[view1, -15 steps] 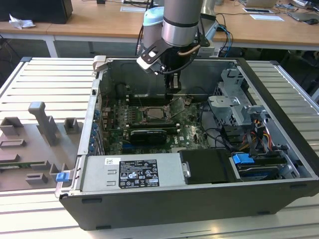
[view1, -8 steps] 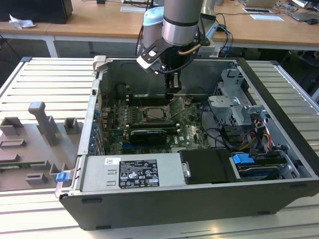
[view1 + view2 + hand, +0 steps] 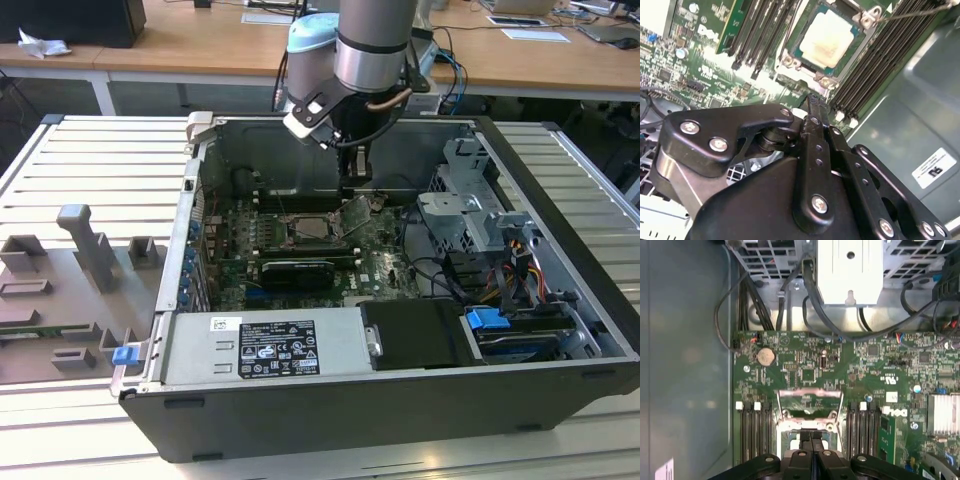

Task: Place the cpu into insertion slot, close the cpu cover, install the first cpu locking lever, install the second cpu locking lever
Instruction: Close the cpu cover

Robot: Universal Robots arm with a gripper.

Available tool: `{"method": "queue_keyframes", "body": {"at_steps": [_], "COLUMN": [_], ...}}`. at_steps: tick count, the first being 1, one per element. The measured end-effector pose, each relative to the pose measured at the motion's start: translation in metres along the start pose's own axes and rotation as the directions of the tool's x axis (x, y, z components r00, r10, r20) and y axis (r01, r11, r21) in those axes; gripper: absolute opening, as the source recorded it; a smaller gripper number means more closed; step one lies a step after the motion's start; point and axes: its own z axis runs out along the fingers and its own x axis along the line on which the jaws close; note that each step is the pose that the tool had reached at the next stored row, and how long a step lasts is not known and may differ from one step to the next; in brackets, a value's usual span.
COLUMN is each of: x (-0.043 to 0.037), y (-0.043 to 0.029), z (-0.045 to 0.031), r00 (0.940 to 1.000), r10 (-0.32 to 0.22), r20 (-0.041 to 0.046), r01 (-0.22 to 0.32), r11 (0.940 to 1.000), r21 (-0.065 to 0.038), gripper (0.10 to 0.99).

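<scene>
The cpu (image 3: 829, 40), a pale square chip, lies flat in the insertion slot (image 3: 790, 62) on the green motherboard. The insertion slot (image 3: 308, 228) sits mid-board inside the open computer case. The cpu cover (image 3: 810, 399), a thin metal frame with a cut-out centre, stands tilted up from its hinge at the slot's edge, and it also shows in the exterior view as the cpu cover (image 3: 357, 212). My gripper (image 3: 811, 442) hangs just above the slot beside the raised cover, fingers pressed together with nothing between them. The gripper (image 3: 813, 102) is apart from the chip. A thin wire lever (image 3: 912, 11) stands raised.
Black memory slots (image 3: 754, 430) flank the socket on both sides. A drive cage (image 3: 470, 205) and cable bundles (image 3: 500, 270) fill the exterior view's right of the case. The power supply (image 3: 265, 348) lies along the near wall. A grey fixture plate (image 3: 70, 290) lies outside on the exterior view's left.
</scene>
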Motion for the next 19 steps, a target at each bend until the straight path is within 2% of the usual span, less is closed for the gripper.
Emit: {"method": "queue_keyframes", "body": {"at_steps": [8, 19], "x": [-0.0001, -0.0003], "y": [0.0244, 0.0398], "z": [0.0026, 0.0079], "r00": [1.0000, 1.0000], "r10": [0.000, -0.002], "r20": [0.0000, 0.0000], "r01": [0.000, 0.002], "r11": [1.0000, 1.0000], "r21": [0.002, 0.004], "gripper": [0.106, 0.106]}}
